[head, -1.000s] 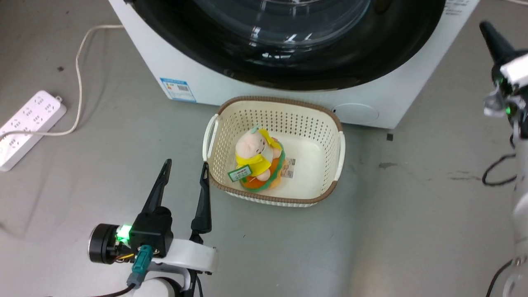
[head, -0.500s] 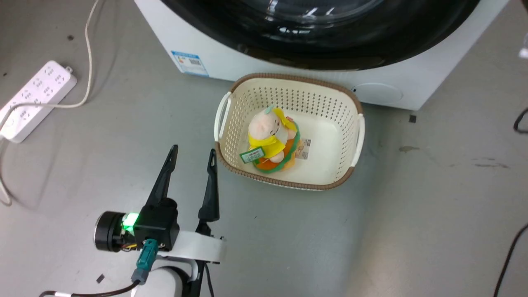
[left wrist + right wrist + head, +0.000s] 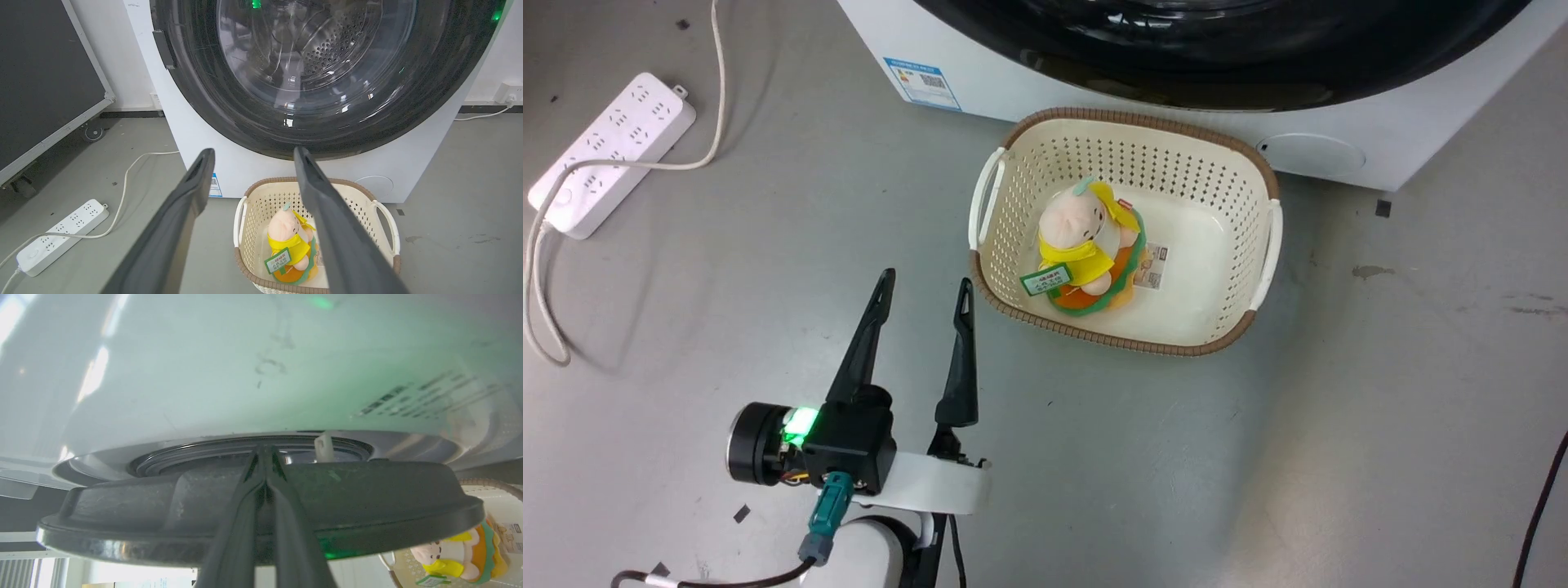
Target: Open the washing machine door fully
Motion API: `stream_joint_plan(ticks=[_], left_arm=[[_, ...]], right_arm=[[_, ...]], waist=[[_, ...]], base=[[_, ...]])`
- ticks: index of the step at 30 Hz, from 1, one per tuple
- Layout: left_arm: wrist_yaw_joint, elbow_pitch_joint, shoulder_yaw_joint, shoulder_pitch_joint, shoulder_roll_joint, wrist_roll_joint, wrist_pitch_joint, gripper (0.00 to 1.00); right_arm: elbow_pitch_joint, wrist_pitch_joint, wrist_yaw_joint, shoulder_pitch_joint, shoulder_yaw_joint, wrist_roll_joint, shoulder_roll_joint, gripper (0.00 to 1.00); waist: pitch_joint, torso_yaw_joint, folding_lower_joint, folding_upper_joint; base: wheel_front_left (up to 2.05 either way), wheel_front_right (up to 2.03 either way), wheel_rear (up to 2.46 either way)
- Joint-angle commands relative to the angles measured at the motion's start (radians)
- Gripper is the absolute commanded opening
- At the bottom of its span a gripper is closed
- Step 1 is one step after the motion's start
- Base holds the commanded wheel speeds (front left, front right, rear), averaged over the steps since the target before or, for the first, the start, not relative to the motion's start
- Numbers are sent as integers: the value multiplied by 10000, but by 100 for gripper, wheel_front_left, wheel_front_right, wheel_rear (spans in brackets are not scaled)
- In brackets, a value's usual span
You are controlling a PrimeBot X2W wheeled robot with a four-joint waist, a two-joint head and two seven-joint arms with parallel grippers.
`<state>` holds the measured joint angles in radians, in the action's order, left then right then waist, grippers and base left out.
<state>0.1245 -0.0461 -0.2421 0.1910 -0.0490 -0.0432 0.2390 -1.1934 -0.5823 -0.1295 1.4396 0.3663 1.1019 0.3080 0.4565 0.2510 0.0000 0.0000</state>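
The right gripper (image 3: 265, 454), fingers pressed together, reaches into the gap between the slightly ajar washing machine door (image 3: 143, 510) and the white machine front (image 3: 204, 375). The left gripper (image 3: 925, 279), fingers apart, hovers above the floor near-left of the basket (image 3: 1135, 121).

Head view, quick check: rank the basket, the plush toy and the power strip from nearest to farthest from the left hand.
1. Basket, its rim just right of the left hand.
2. Plush toy, inside the basket, farther right.
3. Power strip, far off to the upper left.
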Motion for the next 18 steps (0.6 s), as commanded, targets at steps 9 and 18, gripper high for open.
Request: stream_joint_plan(ticks=[9, 18], left_arm=[[188, 20, -121, 308, -13, -50, 228, 100], [56, 370, -46, -187, -22, 69, 228, 100]], right_arm=[[-972, -1146, -12, 191, 256, 394, -76, 0], [-973, -1691, -12, -1380, 98, 89, -438, 0]], waist=[[-44, 39, 0, 0], [-1283, -262, 0, 0]], base=[[0, 0, 0], [0, 0, 0]])
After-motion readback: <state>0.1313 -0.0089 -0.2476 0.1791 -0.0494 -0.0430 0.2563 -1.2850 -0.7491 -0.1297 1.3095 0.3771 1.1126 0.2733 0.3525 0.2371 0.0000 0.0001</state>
